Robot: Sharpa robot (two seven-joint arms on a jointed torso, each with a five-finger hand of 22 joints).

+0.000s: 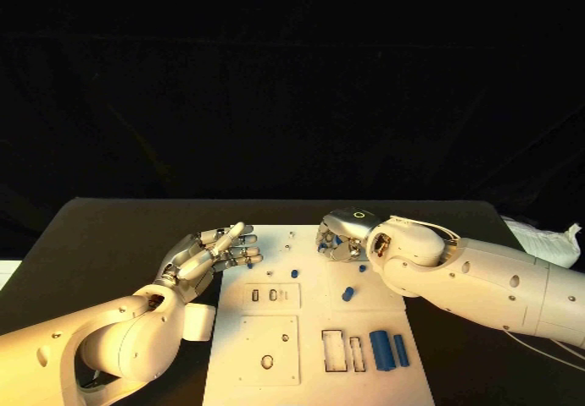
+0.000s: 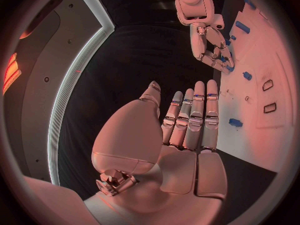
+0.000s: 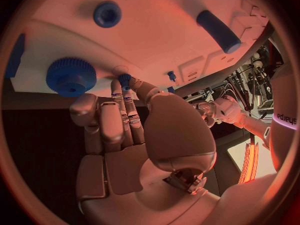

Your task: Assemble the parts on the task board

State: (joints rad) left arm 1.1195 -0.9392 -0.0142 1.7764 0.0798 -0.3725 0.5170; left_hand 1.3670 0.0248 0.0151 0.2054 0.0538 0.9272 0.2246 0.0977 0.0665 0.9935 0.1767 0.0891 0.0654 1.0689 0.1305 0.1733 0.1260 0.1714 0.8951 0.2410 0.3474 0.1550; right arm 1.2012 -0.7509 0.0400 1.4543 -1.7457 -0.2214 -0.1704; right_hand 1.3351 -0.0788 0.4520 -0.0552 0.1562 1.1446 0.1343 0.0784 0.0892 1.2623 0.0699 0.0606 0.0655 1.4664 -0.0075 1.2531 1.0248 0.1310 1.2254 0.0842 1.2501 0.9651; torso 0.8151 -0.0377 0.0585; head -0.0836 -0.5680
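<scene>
Right robot hand beside partly readable "edjeys" marking

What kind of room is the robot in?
Probably a robot test lab: a black table in front of a dark backdrop, a white task board with small blue parts, and two robot hands, left and right.

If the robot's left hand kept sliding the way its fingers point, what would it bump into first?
Probably the task board: the left hand points across its far left corner, towards the right hand. Depth is unclear, so it might pass above.
</scene>
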